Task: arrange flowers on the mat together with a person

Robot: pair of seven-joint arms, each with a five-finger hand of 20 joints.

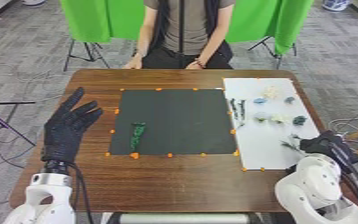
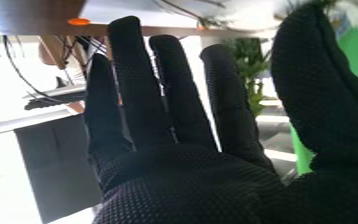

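green cloth (image 1: 273, 30) hangs behind a brown wooden table (image 1: 193, 190), on a grey floor (image 1: 24, 55). on the table lies a dark mat (image 1: 184, 120) with orange dots along its edges; beside it, on the robot's right, is a white sheet (image 1: 264, 145). one green sprig (image 1: 138, 135) lies on the dark mat, toward its left side. on the white sheet are thin dark stems (image 1: 241, 110) near the dark mat, a cream flower (image 1: 270, 92), a blue flower (image 1: 260, 100), a white flower (image 1: 279, 118) and a dark green bloom (image 1: 300, 120). a leafy sprig (image 1: 293, 144) lies just beside the right hand (image 1: 323, 144), which is at the sheet's right edge. the left hand (image 1: 62, 132) is at the table's left side, fingers extended and open. in the right wrist view the right hand (image 2: 193, 185) has straight, spread fingers; green leaves (image 2: 249, 65) appear between them and the thumb, but whether they touch the glove cannot be told.
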